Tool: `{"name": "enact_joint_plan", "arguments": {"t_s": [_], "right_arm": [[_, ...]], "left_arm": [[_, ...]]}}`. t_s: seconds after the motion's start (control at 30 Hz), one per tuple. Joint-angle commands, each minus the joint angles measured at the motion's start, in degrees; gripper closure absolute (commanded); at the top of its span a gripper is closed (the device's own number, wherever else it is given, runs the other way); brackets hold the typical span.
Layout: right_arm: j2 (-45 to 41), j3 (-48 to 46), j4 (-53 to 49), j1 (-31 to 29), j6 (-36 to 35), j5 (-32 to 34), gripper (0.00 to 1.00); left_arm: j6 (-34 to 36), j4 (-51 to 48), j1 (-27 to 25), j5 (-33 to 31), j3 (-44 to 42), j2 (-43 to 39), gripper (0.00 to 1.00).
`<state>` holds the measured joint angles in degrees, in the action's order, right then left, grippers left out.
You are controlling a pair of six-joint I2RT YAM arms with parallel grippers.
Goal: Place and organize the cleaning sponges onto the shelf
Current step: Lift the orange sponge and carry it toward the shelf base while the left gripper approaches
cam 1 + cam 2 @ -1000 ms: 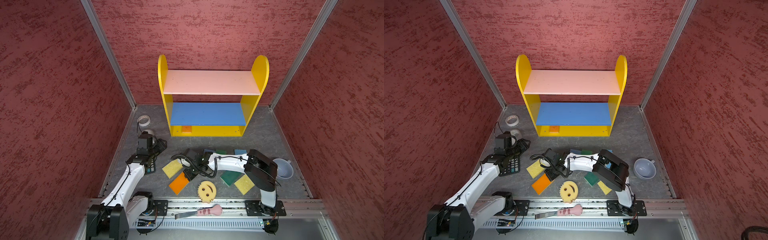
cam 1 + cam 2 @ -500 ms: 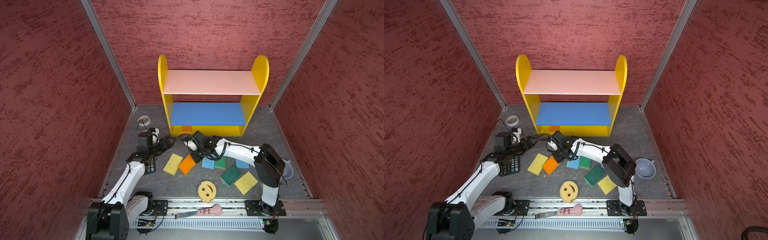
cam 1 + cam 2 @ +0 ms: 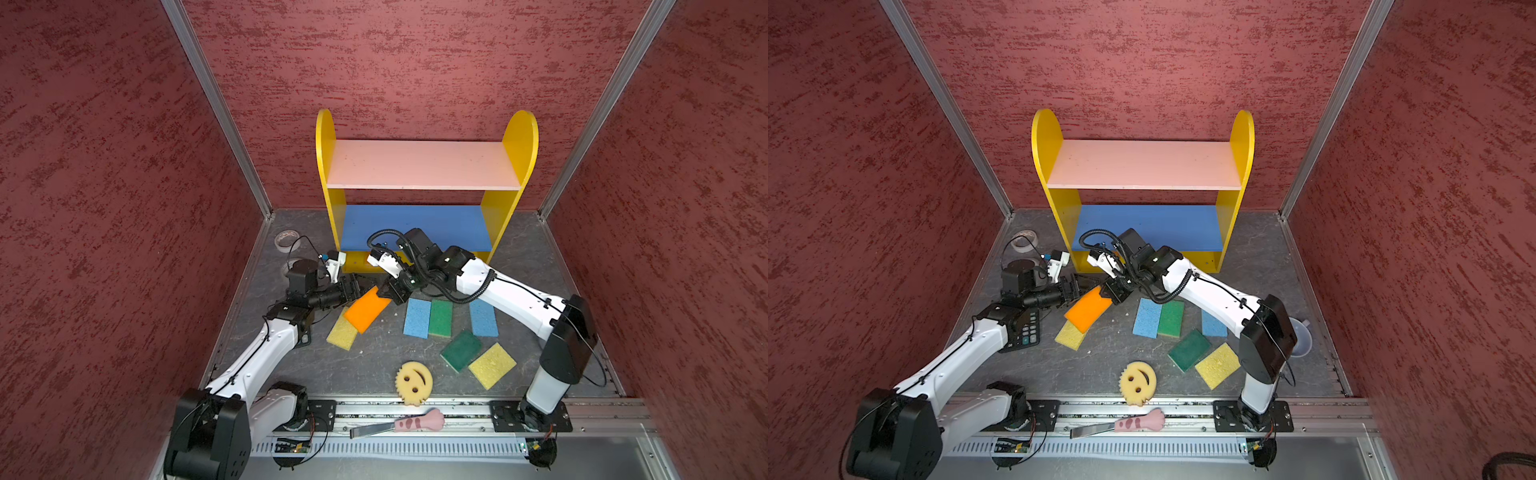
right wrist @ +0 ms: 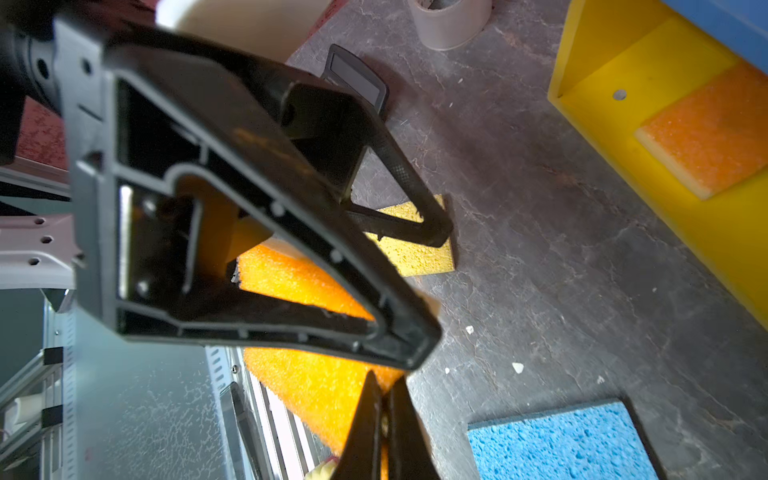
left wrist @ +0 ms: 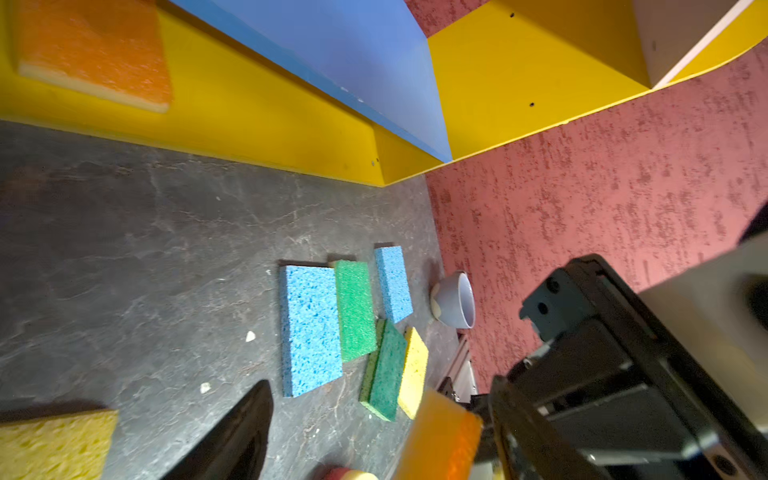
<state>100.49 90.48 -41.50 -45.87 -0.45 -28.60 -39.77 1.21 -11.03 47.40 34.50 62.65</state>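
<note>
Cat-paw tool (image 3: pixel 417 424): lying across the metal rail (image 3: pixel 457 409) at the front, pink paw end pointing right.
Tape roll (image 3: pixel 285 240): lying flat in the worktop's (image 3: pixel 374 365) far left corner.
Calculator (image 3: pixel 1027 334): lying keys-up at left.
Cup (image 3: pixel 1304 340): sitting near the right wall.

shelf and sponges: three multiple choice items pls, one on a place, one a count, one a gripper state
1. The shelved sponge lies on which level of the shelf? A top; B middle; C bottom, the yellow base.
2. How many blue sponges are in view? A one; B two; C four.
3. The right gripper is: A open; B shut on an orange sponge; C shut, empty.

Key: C, both wrist views show it on the base. B, both top views show two. B, it pinches that sponge's end.
</note>
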Motion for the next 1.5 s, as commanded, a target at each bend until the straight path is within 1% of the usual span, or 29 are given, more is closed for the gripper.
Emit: {"name": "enact_joint_plan", "arguments": {"t_s": [0.0, 0.1, 0.17, 0.3, 0.37, 0.43, 0.53, 0.6, 0.67, 0.8, 0.93, 1.0, 1.03, 1.07, 1.1, 1.13, 1.2, 1.27, 1.37, 1.47], "right_arm": [[-2.4, -1.1, -0.4, 1.3, -1.1, -3.5, 1.0], [-3.2, -2.2, 1.0, 2.4, -0.1, -3.4, 1.0], [-3.5, -3.6, 2.2, 3.3, 0.5, -2.9, 1.0], [-4.3, -6.6, 5.9, 5.0, 2.4, -2.9, 1.0], [-4.9, -7.6, 7.7, 5.6, 2.9, -3.4, 1.0], [-5.5, -8.4, 9.4, 6.1, 3.6, -2.9, 1.0], [-5.9, -8.3, 11.0, 7.1, 5.0, -4.0, 1.0], [-5.7, -8.3, 11.8, 7.3, 5.0, -5.2, 1.0], [-5.2, -7.8, 11.8, 7.4, 5.2, -5.0, 1.0], [-3.7, -6.6, 11.6, 7.5, 6.0, -4.6, 1.0], [-3.3, -7.0, 14.2, 7.6, 8.2, -4.5, 1.0], [-3.5, -7.5, 16.0, 7.6, 9.3, -4.1, 1.0], [-3.8, -8.2, 17.2, 7.6, 9.9, -3.2, 0.9], [-4.1, -8.8, 18.1, 7.7, 10.7, -1.9, 0.75], [-4.6, -9.8, 19.2, 7.9, 12.0, -0.3, 0.63], [-5.1, -10.8, 20.7, 8.1, 13.7, 1.3, 0.57], [-6.6, -13.8, 24.8, 8.4, 16.9, 3.0, 0.5], [-8.8, -18.0, 30.9, 8.4, 21.2, 4.3, 0.45], [-13.1, -25.7, 43.6, 8.4, 30.1, 5.1, 0.41], [-16.7, -35.3, 60.0, 8.3, 41.4, 5.6, 0.39]], "left_arm": [[-5.2, 8.1, 0.3, 6.4, 0.1, 1.2, 0.28], [-6.4, 9.3, 0.5, 7.3, -0.7, 2.1, 0.28], [-6.5, 9.6, 0.7, 7.5, -1.2, 2.6, 0.24], [-7.2, 9.4, 0.6, 8.8, -1.5, 2.8, 0.24], [-5.3, 6.7, 0.4, 8.6, -1.0, 2.6, 0.24], [-3.2, 2.3, 0.4, 6.9, -0.3, 2.9, 0.24], [-3.8, 3.2, 0.2, 6.8, -0.8, 3.6, 0.34], [-4.5, 4.8, -0.1, 6.8, -0.9, 4.4, 0.48], [-5.5, 5.8, -0.5, 6.9, -0.5, 5.2, 0.58], [-5.5, 6.1, -1.8, 6.2, 1.1, 6.5, 0.72], [-5.8, 6.2, -2.5, 5.4, 2.0, 7.3, 0.87], [-5.8, 6.2, -2.7, 5.1, 2.3, 7.5, 0.9], [-6.3, 6.5, -2.6, 5.0, 2.4, 7.5, 0.9], [-7.3, 7.3, -2.3, 5.0, 2.5, 7.4, 0.91], [-8.6, 8.8, -2.0, 5.1, 2.3, 7.1, 0.92], [-9.4, 9.9, -1.8, 4.7, 2.3, 6.5, 0.92], [-9.8, 10.2, -1.4, 2.4, 2.4, 4.9, 0.92], [-9.9, 10.3, -1.0, -0.4, 2.3, 3.0, 0.93], [-9.5, 9.5, -0.6, -5.0, 2.1, -0.8, 0.93], [-8.4, 8.2, -0.5, -9.7, 1.4, -4.3, 0.94]]}}
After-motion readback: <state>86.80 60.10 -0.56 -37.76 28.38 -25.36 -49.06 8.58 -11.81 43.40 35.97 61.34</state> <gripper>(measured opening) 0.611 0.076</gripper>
